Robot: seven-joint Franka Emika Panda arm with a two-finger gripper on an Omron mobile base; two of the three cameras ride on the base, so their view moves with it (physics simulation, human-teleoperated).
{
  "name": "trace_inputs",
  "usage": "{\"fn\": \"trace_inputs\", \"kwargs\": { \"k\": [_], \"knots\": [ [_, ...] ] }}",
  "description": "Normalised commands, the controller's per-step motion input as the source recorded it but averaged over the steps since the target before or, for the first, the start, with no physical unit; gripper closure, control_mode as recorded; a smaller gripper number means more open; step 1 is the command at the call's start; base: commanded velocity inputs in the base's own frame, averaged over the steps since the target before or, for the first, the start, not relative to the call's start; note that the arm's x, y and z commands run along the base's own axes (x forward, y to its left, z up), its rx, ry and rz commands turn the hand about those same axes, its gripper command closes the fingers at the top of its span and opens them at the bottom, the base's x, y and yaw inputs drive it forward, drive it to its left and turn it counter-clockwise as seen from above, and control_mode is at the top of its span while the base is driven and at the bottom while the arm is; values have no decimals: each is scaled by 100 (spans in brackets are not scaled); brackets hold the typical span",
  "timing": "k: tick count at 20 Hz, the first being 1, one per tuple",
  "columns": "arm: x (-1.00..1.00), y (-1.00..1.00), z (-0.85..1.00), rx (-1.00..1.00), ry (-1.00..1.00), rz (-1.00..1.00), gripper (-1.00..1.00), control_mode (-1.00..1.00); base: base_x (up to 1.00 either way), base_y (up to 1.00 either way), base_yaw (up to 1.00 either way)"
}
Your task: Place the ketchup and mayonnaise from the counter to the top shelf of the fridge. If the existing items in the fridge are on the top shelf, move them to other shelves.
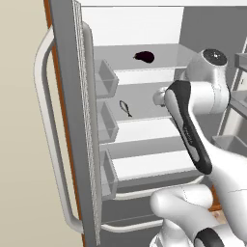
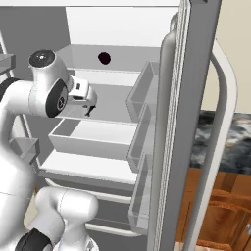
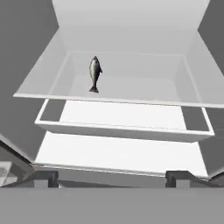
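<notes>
The fridge (image 1: 144,29) stands open with an eggplant (image 1: 144,57) on the top shelf (image 1: 144,72) and a fish (image 3: 95,73) below — ketchup and mayonnaise unshelved, everything left — while the gripper (image 3: 111,177) faces the shelves, jaws wide, holding nothing.

Before me the fridge (image 1: 140,29) stands open, its interior white and grey. A dark, rounded eggplant (image 1: 144,57) lies on the top shelf (image 1: 144,75), toward the back. One shelf lower, a small grey fish (image 3: 95,73) lies lengthwise, tail toward the shelf's front edge.
</notes>
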Motion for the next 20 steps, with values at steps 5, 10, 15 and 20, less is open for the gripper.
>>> {"fn": "trace_inputs", "kwargs": {
  "k": [5, 10, 15, 20],
  "knots": [
    [-33, -7, 100, 5, -38, -3, -100, -100, 0, 0, 0],
    [-4, -3, 96, 2, -31, -4, -100, -100, 0, 0, 0],
    [1, -7, 70, 0, -14, -3, -100, -100, 0, 0, 0],
    [1, -17, 6, -1, -1, -3, -100, -100, 0, 0, 0]
  ]
}}
